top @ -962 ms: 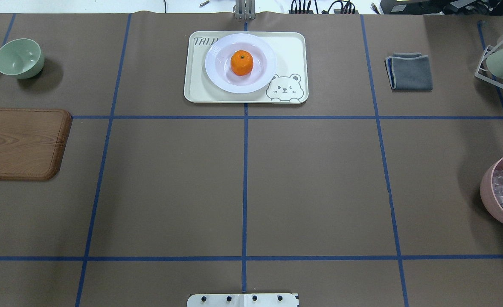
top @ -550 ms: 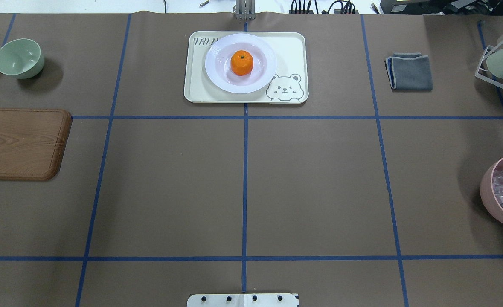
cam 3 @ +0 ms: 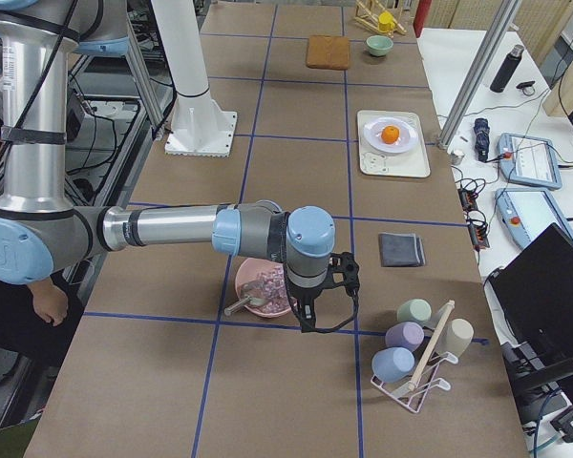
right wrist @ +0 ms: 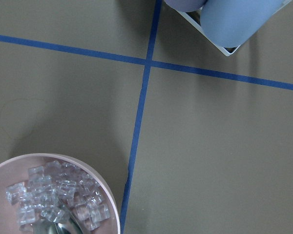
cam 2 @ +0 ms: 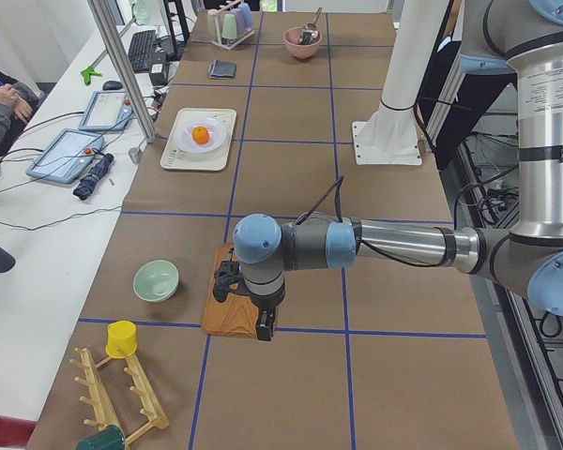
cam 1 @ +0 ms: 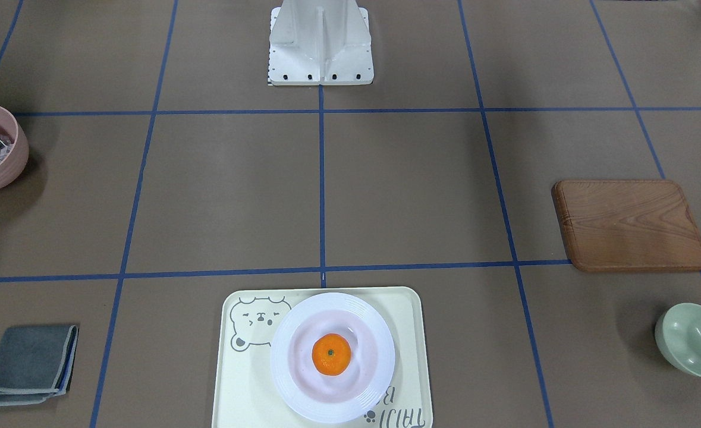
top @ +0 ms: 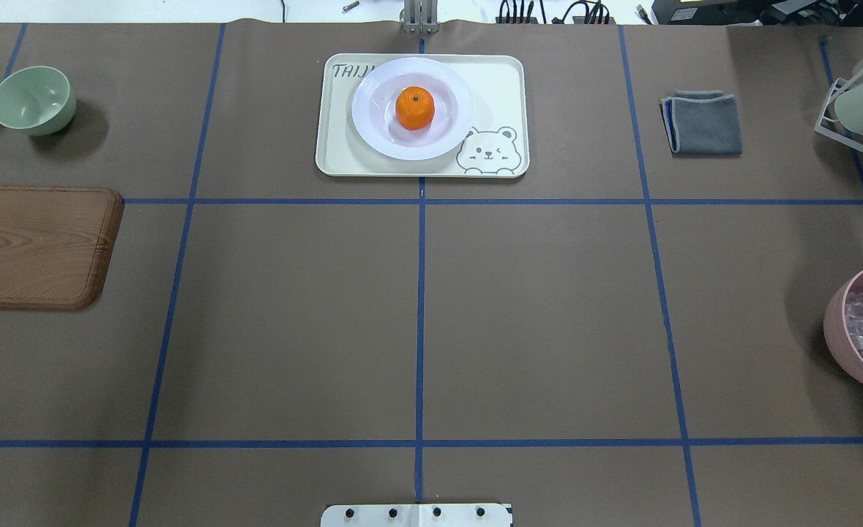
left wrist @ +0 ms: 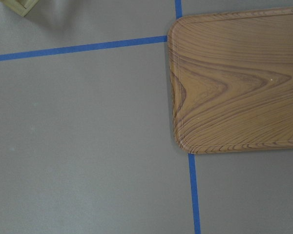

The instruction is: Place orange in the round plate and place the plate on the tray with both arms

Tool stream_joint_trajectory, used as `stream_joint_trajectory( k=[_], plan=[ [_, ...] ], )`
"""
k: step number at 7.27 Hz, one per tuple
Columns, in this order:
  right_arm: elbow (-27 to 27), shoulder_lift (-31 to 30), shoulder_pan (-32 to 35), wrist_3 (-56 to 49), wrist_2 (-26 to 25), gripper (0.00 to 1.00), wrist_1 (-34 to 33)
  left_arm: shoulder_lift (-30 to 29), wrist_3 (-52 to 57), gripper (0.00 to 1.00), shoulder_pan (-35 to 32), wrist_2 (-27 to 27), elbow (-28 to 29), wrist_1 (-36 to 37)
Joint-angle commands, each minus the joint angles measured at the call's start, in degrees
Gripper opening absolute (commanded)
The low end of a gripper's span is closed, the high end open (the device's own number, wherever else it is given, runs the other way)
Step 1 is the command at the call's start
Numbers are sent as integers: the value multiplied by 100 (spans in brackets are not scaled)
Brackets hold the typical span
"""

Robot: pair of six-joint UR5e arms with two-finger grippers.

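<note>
Seemingly finished: orange in plate, plate on tray, both arms off at the table's ends.

From the front, shows the orange [cam 1: 332, 354] sitting mid-well in the plate [cam 1: 380, 333], so unlikely to roll. Shows the plate lying flat on the tray [cam 1: 243, 380], beside the bear drawing and over part of the lettering. From overhead, confirms the same stack at the far middle, with no arm near it. From the left end, finds the left claw [cam 2: 263, 328] hanging over the wooden board [cam 2: 218, 314], well apart from the tray, probably to avoid knocking the load; cannot tell whether clenched or released. From the right end, puts the right claw [cam 3: 307, 320] just beside the pink bowl [cam 3: 258, 291]; likewise cannot tell its grip. Through the wrist cameras, catches board, bowl of clear cubes and cups on a rack, no fingers.
</note>
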Motion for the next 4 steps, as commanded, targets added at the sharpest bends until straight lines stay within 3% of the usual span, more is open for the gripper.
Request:
stream_joint_trajectory(
  k=[1, 4],
  plan=[
    [-23, 1, 0, 22, 33, 100, 83, 3, 0, 99, 0, 0, -10, 0],
    [-23, -17, 0, 22, 59, 100, 83, 3, 0, 99, -9, 8, -1, 0]
  ],
)
